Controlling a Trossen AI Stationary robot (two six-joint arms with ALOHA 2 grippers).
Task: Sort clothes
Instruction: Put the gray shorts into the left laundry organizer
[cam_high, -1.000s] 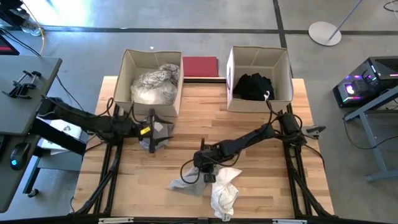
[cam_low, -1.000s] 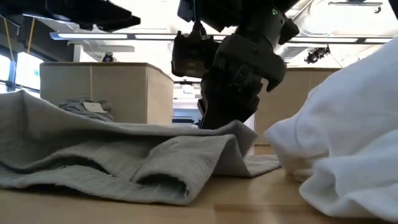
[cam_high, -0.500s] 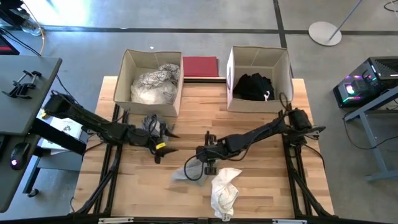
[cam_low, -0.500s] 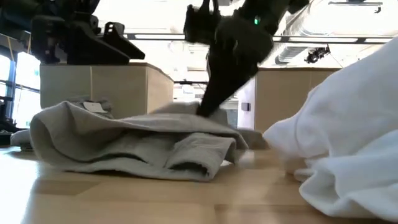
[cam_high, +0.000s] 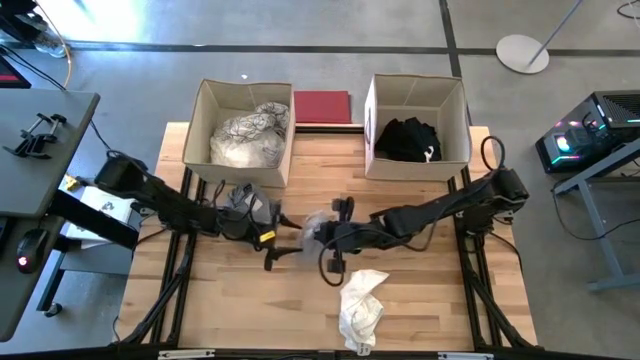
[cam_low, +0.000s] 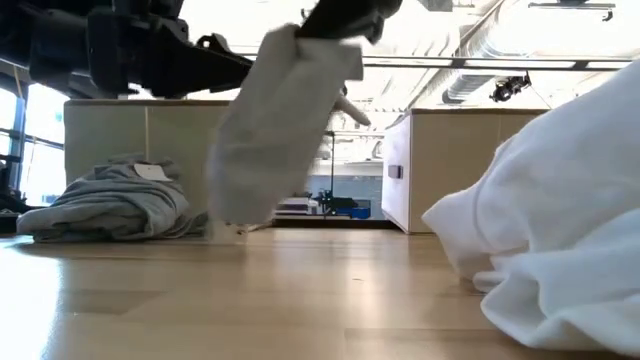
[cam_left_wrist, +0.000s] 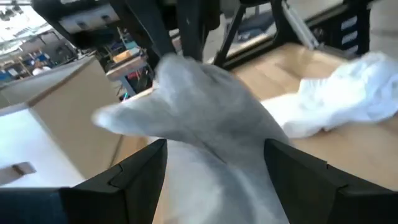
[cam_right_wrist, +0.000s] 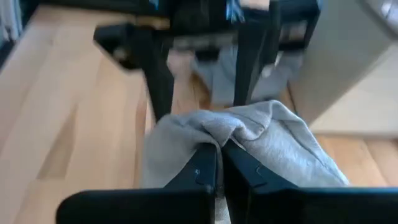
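My right gripper (cam_high: 322, 235) (cam_right_wrist: 219, 155) is shut on a light grey garment (cam_low: 270, 130), held up over the middle of the table. My left gripper (cam_high: 280, 243) (cam_left_wrist: 214, 180) is open, level and facing it. Its two fingers stand on either side of the hanging cloth (cam_left_wrist: 211, 124); whether they touch it I cannot tell. A second grey garment (cam_high: 250, 205) (cam_low: 110, 205) lies bunched on the table in front of the left box. A white garment (cam_high: 360, 305) (cam_low: 560, 230) lies crumpled near the front edge. My right gripper pinches a bunched fold at the grey garment's top (cam_right_wrist: 239, 134) between its two shut fingers, coming from the table's right. Several layers seem gathered there. The garment (cam_low: 262, 170) hangs slack below the fingers, lifted clear of the table.
Two beige fabric boxes stand at the back: the left one (cam_high: 205, 115) holds white and patterned clothes, the right one (cam_high: 370, 120) holds black clothes. A dark red mat (cam_high: 322, 105) lies between them. Bare wood shows at the front left.
My right gripper has gone up and toward the far-left, lifting the grey garment, which was spread on the table, clear so that it hangs. My left gripper has gone toward the table's right from over the second grey garment, up to the hanging one.
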